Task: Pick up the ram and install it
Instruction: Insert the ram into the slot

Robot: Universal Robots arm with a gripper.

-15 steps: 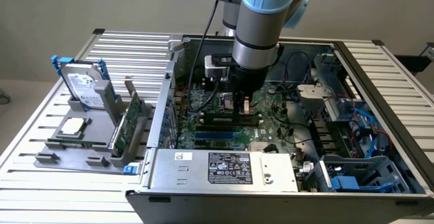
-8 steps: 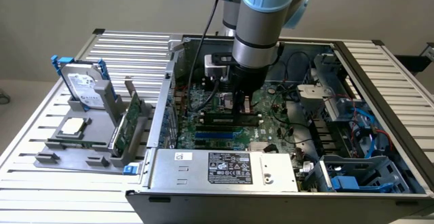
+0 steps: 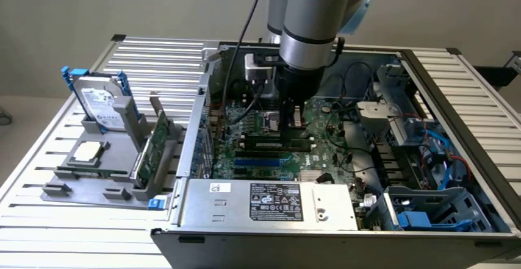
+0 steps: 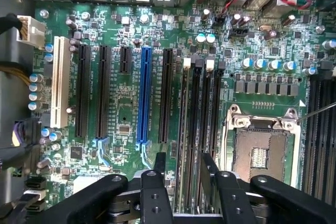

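The ram (image 3: 275, 138) looks like a long dark-green stick standing in one of the black memory slots of the motherboard (image 3: 326, 153), inside the open computer case. My gripper (image 3: 294, 121) hangs straight down over it on the grey arm. In the wrist view the ram's thin top edge (image 4: 183, 129) runs along the slot, and my gripper (image 4: 184, 169) straddles it. The two black fingers (image 4: 159, 163) stand apart on either side, with a gap to the edge on each side. The gripper is open and holds nothing.
The case's metal walls and power supply (image 3: 269, 200) close in around the board. Cables and blue drive brackets (image 3: 423, 220) fill the exterior view's right side. A grey fixture (image 3: 89, 183) at the left holds a hard drive (image 3: 102, 107), a green expansion card (image 3: 150, 153) and a chip (image 3: 88, 152).
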